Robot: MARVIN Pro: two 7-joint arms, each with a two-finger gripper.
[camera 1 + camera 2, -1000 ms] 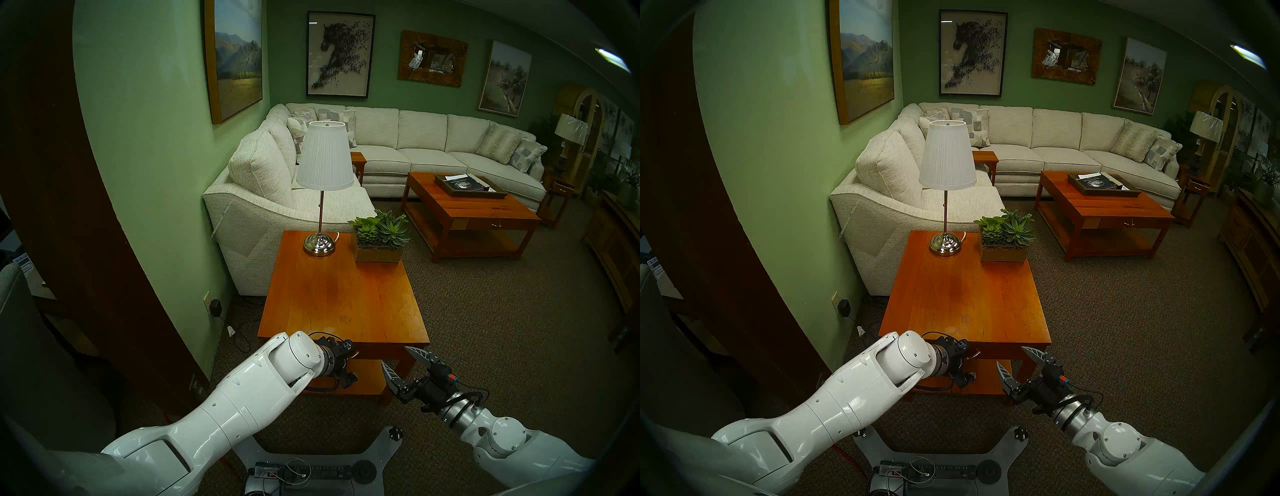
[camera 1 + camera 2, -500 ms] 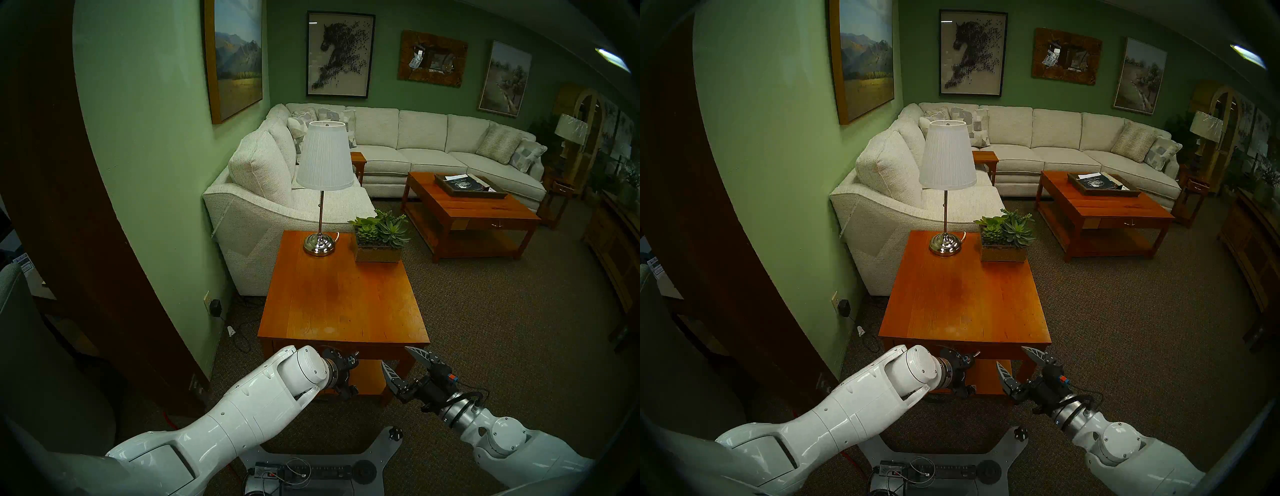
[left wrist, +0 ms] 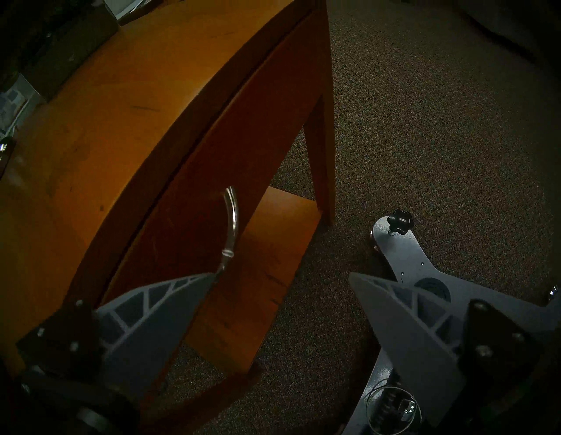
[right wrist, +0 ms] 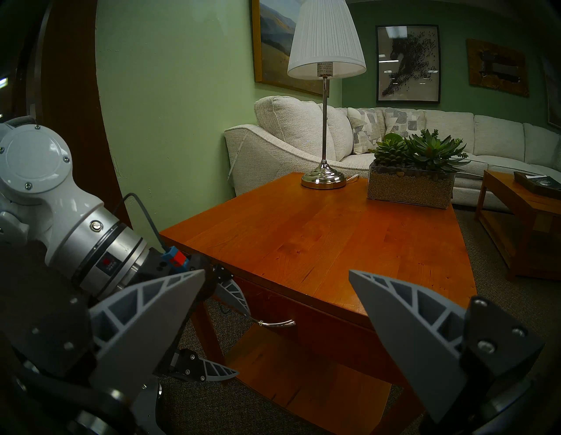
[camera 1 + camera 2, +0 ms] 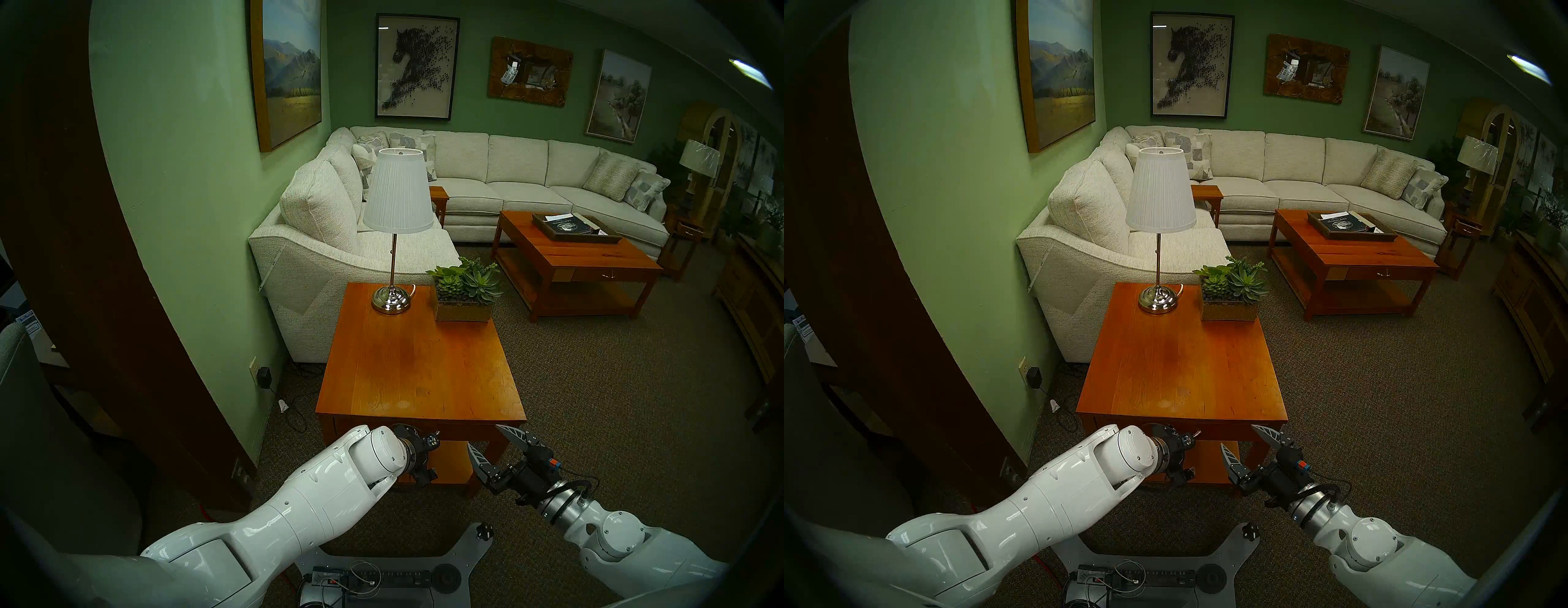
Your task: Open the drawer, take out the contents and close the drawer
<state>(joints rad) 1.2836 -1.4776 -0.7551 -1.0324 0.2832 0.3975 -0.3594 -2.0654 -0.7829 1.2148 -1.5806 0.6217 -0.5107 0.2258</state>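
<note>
Nearest us, the right gripper (image 5: 492, 446) hangs off the end table's (image 5: 424, 361) front right corner, fingers spread wide, nothing between them. Just beyond, at the table's front face, the left gripper (image 4: 233, 340) is right up at the drawer (image 3: 194, 194), its fingers wide apart too, gripping nothing. From the right wrist camera, the upper finger's tip sits at the near end of the curved silver handle (image 4: 277, 323), while the lower finger hangs well below it, level with the table's lower shelf (image 4: 303, 373). From the left wrist camera that same fingertip meets the handle's end; whether it truly touches, I can't tell. The drawer looks shut, flush under the tabletop, so whatever lies inside is out of sight. At the far end of the tabletop stand a lamp (image 5: 396, 212) and, beside it, a succulent planter (image 5: 464, 297).
</note>
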